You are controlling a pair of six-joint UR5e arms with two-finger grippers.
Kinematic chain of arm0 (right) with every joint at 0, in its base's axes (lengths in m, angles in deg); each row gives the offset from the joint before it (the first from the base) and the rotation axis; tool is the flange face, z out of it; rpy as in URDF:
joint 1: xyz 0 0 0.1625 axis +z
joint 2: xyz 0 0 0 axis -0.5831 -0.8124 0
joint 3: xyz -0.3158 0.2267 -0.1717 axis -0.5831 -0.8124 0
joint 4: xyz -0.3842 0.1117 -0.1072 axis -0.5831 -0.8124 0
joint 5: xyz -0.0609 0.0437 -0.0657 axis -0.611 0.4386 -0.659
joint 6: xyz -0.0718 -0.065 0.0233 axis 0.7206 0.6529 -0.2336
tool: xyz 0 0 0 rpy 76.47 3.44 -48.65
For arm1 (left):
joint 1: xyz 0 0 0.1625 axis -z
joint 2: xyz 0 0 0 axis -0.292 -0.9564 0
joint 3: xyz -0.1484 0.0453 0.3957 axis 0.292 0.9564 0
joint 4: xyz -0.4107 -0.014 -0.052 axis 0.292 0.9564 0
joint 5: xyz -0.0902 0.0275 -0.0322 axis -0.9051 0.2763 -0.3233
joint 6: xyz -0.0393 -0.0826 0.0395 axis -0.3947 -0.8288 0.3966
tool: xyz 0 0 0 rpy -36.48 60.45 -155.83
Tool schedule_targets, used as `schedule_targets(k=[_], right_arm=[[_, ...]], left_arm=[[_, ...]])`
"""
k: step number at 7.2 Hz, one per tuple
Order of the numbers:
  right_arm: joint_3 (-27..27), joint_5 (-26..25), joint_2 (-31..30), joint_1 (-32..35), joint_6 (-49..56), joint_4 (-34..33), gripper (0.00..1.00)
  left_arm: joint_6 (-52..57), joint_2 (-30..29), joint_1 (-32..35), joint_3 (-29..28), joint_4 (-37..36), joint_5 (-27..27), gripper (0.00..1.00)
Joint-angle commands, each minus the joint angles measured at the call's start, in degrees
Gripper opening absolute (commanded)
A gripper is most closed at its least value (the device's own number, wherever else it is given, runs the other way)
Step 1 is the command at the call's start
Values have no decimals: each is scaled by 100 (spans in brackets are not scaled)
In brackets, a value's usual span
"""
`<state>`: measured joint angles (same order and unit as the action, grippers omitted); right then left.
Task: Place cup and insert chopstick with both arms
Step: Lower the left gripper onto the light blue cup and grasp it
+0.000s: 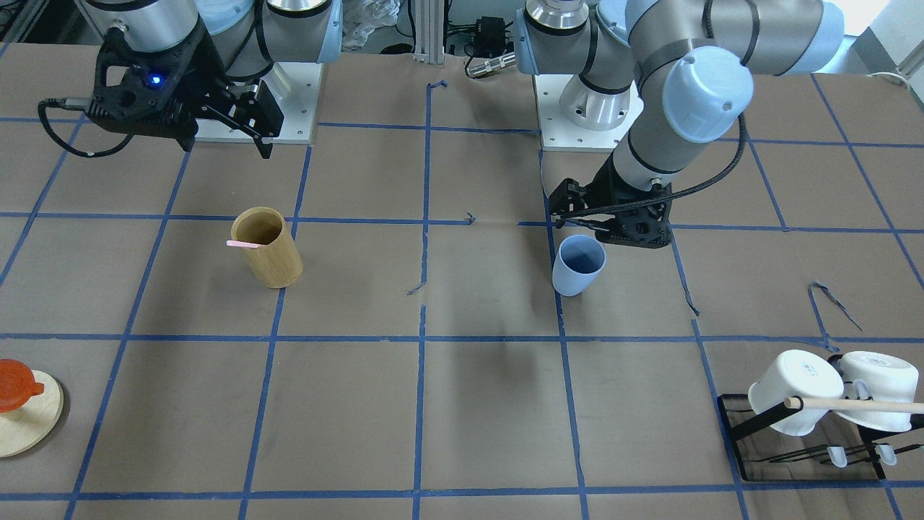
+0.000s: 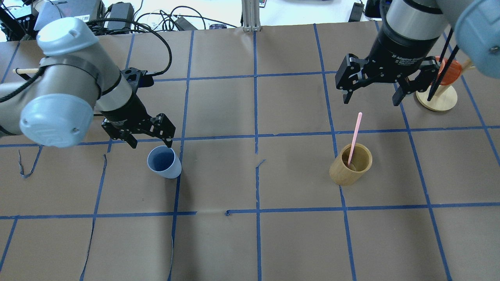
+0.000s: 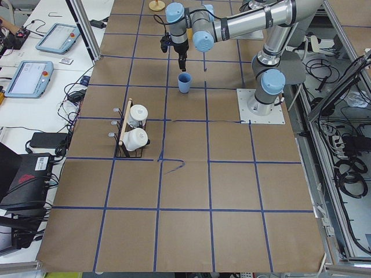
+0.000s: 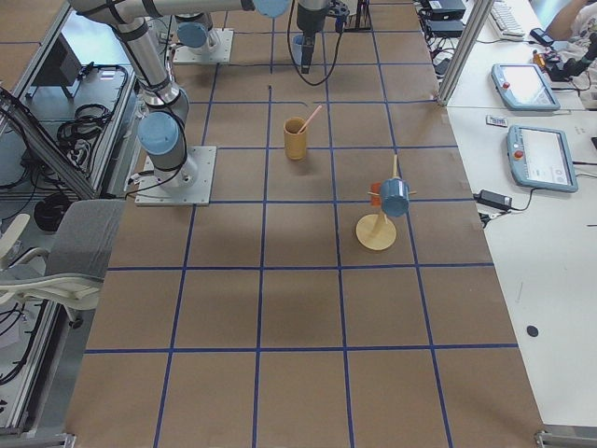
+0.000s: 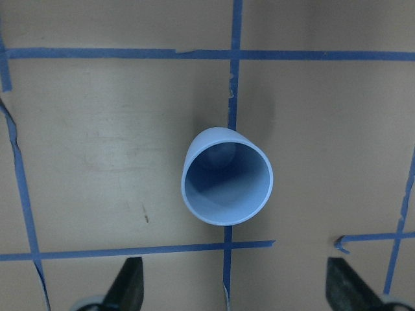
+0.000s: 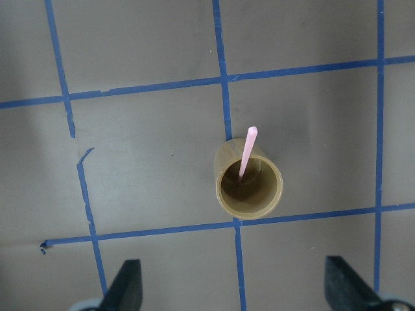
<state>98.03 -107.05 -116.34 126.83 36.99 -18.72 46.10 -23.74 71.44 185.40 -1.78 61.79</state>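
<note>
The light blue cup (image 2: pixel 166 164) stands upright and empty on the brown table, and also shows in the front view (image 1: pixel 577 266) and the left wrist view (image 5: pixel 227 184). My left gripper (image 2: pixel 151 143) is open, above and just behind the cup, and holds nothing. One pale pink chopstick (image 2: pixel 354 136) leans inside the tan wooden cylinder (image 2: pixel 350 169), its top sticking out; both show in the right wrist view, the chopstick (image 6: pixel 248 152) and the cylinder (image 6: pixel 249 188). My right gripper (image 2: pixel 370 100) is open and empty, high above and behind the cylinder.
A black rack (image 1: pixel 751 433) with two white mugs (image 1: pixel 794 390) and a long beige rod (image 1: pixel 859 404) stands near the table's far edge on my left. A round wooden stand (image 2: pixel 439 101) with an orange cup (image 2: pixel 449 70) is at my far right. Blue tape lines grid the table.
</note>
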Motion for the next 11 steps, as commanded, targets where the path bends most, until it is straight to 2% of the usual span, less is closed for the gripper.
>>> schedule_targets(k=[1,2,4,6,7,8,10,11], right_arm=[[265,-25,118,-28,3,-459,100],[414,-69,345,-46,3,-880,100],[503,-69,409,-63,63,-1016,100],[582,-104,505,-90,56,-1479,100],[800,-113,575,-90,56,-1725,100],[1011,-130,602,-116,99,-2276,100],[1451,-314,681,-239,239,-2876,96],[1583,-315,681,-309,319,-3001,87]], left_arm=[[9,-110,316,810,-1371,480,100],[1,-110,317,1093,-1639,432,99],[0,-136,326,1201,-1730,414,92],[35,-259,334,1210,-1852,423,58],[62,-268,334,1210,-1853,457,32],[71,-268,334,1210,-1853,484,18],[71,-260,334,1210,-1844,484,12],[71,-260,334,1210,-1844,484,8]])
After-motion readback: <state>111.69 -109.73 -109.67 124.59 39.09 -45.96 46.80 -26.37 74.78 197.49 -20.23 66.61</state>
